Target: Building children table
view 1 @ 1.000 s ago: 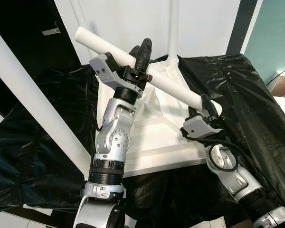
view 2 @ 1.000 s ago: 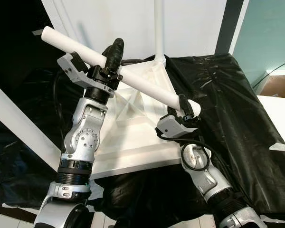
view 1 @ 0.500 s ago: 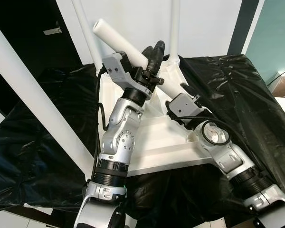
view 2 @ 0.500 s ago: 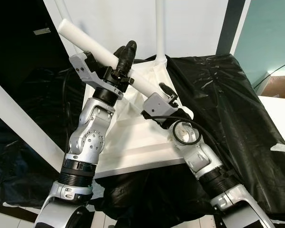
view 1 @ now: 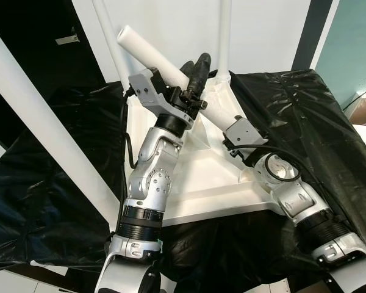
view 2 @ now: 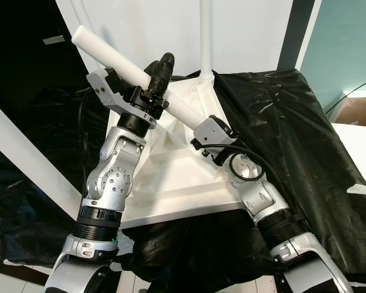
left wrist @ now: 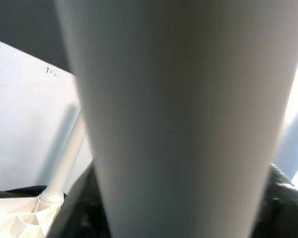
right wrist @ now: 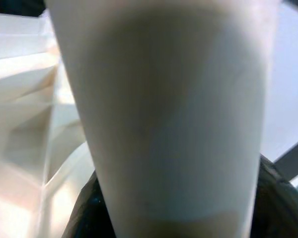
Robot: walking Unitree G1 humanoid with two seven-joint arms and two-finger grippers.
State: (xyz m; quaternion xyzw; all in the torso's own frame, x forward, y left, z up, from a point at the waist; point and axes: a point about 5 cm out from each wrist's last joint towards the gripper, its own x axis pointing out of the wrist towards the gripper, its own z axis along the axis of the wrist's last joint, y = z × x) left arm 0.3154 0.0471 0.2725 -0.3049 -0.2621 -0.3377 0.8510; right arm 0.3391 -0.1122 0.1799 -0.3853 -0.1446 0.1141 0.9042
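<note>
A white table leg (view 1: 165, 61) is held tilted above the upturned tabletop (view 1: 201, 189).
The left gripper (view 1: 192, 76) is clamped around the leg's upper part, while the right gripper (view 1: 235, 125) is closed on its lower end (near the tabletop's right edge).

A white round table leg (view 1: 151, 57) is tilted above the table. The white tabletop (view 1: 201, 183) lies upside down.
</note>
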